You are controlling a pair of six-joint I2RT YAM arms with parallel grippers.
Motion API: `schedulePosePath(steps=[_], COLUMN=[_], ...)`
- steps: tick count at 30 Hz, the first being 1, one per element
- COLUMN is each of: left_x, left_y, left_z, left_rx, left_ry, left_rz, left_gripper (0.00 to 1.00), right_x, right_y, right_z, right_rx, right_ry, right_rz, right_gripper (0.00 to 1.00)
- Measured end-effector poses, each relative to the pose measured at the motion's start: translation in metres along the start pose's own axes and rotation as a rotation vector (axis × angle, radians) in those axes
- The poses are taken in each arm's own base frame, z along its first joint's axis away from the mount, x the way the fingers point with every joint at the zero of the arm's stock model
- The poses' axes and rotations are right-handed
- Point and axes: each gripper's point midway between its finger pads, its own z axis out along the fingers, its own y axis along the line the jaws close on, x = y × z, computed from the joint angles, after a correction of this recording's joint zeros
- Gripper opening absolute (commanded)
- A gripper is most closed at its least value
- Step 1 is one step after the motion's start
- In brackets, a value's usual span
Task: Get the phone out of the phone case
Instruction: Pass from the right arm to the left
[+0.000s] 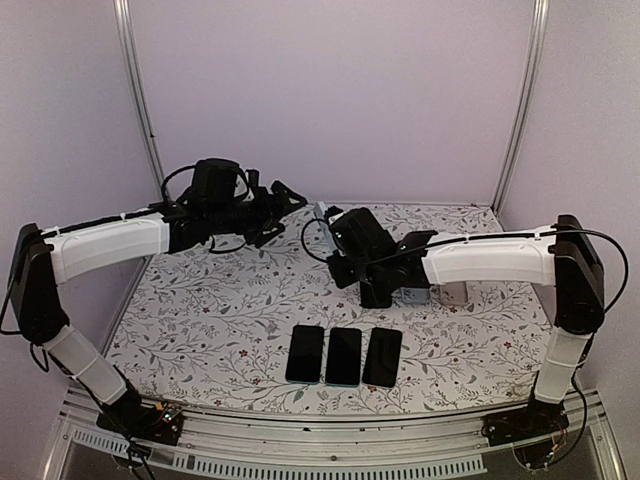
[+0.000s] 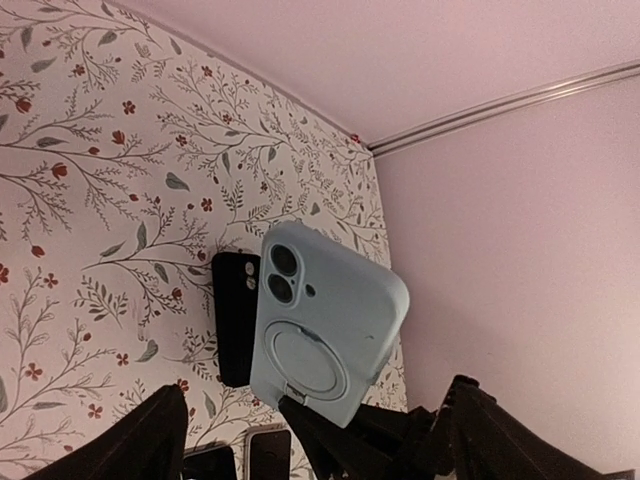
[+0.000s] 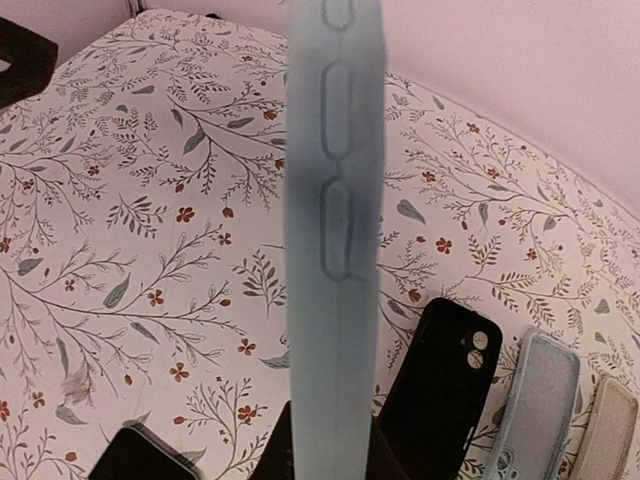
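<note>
A light blue phone case (image 2: 325, 320) with a ring on its back stands upright above the table, gripped at its lower end by my right gripper (image 3: 330, 445). The phone's dark camera lenses (image 2: 280, 275) show through the case's cutout. In the right wrist view the case (image 3: 335, 200) appears edge-on, rising from between the shut jaws. From above, the case (image 1: 322, 212) sits at the tip of the right gripper (image 1: 333, 228). My left gripper (image 1: 285, 200) hangs just left of it, jaws wide apart. Its fingers (image 2: 130, 440) frame the case without touching it.
Three dark phones (image 1: 343, 355) lie side by side near the front of the floral table (image 1: 200, 310). A black case (image 3: 440, 390), a pale blue glittery case (image 3: 535, 400) and a beige case (image 3: 610, 430) lie under the right arm. Walls (image 1: 330, 90) close the back and sides.
</note>
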Motion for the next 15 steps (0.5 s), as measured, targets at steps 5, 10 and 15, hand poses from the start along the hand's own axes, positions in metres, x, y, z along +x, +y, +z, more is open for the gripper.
schedulePosePath(steps=[5, 10, 15], left_x=[-0.009, -0.015, -0.015], left_y=[-0.011, -0.027, -0.029], left_z=[-0.005, -0.015, -0.016], left_rx=[0.051, 0.103, 0.110], left_ry=[-0.016, -0.035, -0.032], left_rz=[-0.034, -0.044, -0.053], left_gripper=[0.92, 0.91, 0.88], right_x=[-0.009, -0.018, -0.025], right_y=[-0.002, -0.004, -0.001], right_z=[-0.013, -0.020, -0.018], right_rx=[0.142, 0.264, 0.357], right_ry=[-0.070, -0.124, -0.168], right_rz=[-0.148, -0.274, -0.388], right_gripper=[0.00, 0.00, 0.00])
